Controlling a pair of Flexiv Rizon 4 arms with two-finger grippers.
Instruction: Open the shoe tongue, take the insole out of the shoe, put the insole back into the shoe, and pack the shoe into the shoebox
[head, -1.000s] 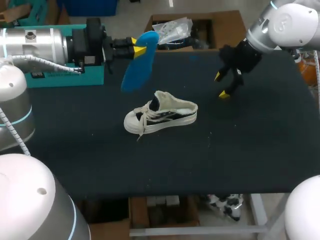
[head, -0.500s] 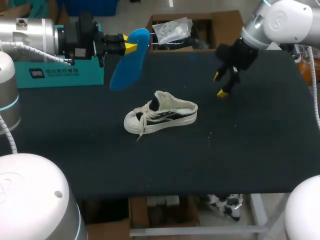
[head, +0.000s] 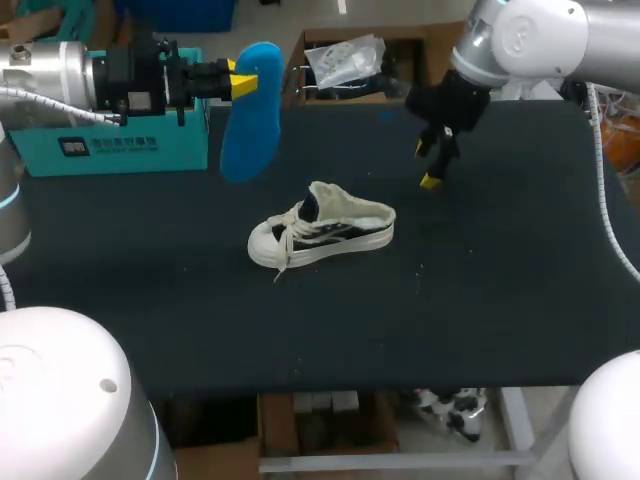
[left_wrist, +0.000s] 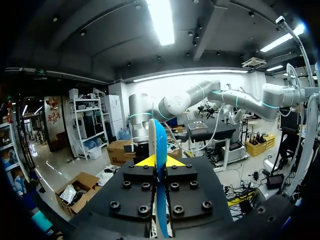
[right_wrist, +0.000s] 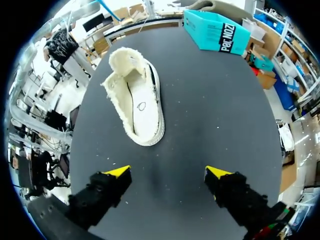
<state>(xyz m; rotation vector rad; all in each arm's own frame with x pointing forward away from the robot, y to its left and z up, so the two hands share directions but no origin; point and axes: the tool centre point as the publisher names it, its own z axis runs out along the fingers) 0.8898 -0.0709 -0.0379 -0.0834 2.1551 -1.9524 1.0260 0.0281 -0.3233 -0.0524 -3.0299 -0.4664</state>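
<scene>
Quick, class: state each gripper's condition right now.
Left gripper: closed on the blue insole.
Right gripper: open, holding nothing.

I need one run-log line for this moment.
left gripper: shut on insole, in air | right gripper: open, empty | shoe: on table | shoebox: table's far left

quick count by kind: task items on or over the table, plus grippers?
blue flat insole: 1
white lace-up canvas shoe: 1
teal cardboard shoebox: 1
grippers: 2, left gripper shut on the insole, right gripper open
total: 5
</scene>
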